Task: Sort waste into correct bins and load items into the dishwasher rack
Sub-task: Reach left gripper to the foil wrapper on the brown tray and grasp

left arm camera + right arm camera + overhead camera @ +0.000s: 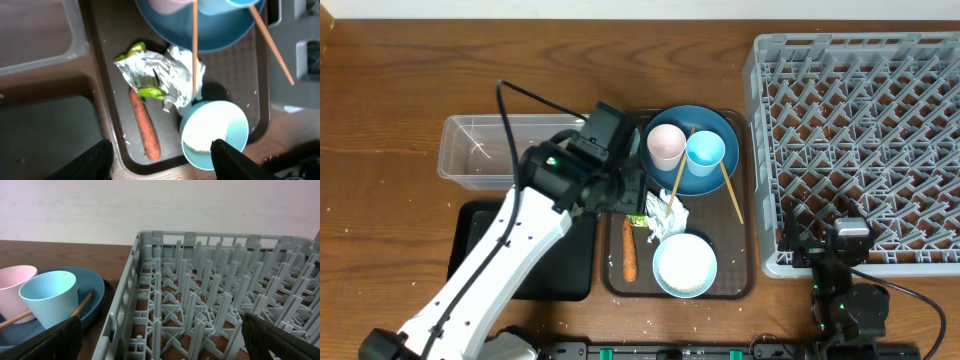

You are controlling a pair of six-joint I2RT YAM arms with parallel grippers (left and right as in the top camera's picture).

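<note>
From overhead, the crumpled white-and-green wrapper (pixel 665 212) lay on the brown serving tray (pixel 612 285) between the blue plate (pixel 716 124) and the bowl (pixel 684 265) of white rice, with the carrot (pixel 629 252) just beside it.

In the left wrist view its creased, silvery-white folds had lime-green edges, any print too blurred to read. The left gripper (pixel 162 160) hung above the tray, fingers partly open with nothing between them.

The right wrist view showed the right gripper (pixel 160 340) wide open and also empty, at the edge of the grey dishwasher rack (pixel 210 305).
</note>
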